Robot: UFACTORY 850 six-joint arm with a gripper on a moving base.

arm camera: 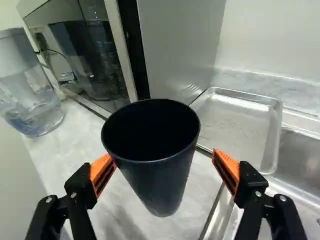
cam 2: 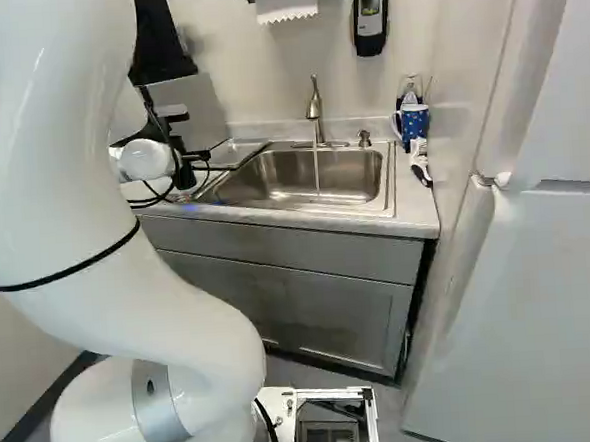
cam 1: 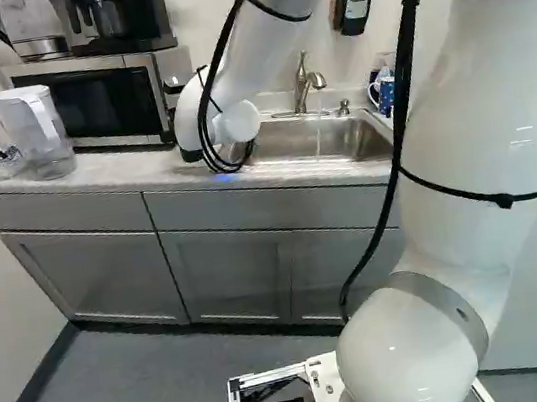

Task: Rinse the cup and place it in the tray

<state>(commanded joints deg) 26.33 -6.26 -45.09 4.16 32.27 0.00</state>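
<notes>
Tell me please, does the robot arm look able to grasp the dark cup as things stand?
Probably yes: the dark cup is between the open fingers of the gripper, and I see nothing blocking the orange pads from closing on it.

White robot arm (cam 1: pixel 477 109) w/ smooth, rounded joints, gray bands (cam 1: pixel 448 304), blk. cable (cam 1: pixel 409 18) & zip ties (cam 1: pixel 503 199); blk. gripper (cam 2: pixel 184 173) w/ silver screws (arm camera: pixel 73 195), orange pads (arm camera: pixel 227 162).

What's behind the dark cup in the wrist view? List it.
Beyond the dark cup: the microwave, metal tray and counter. The cup covers part of the tray; what else it hides cannot be told.
</notes>
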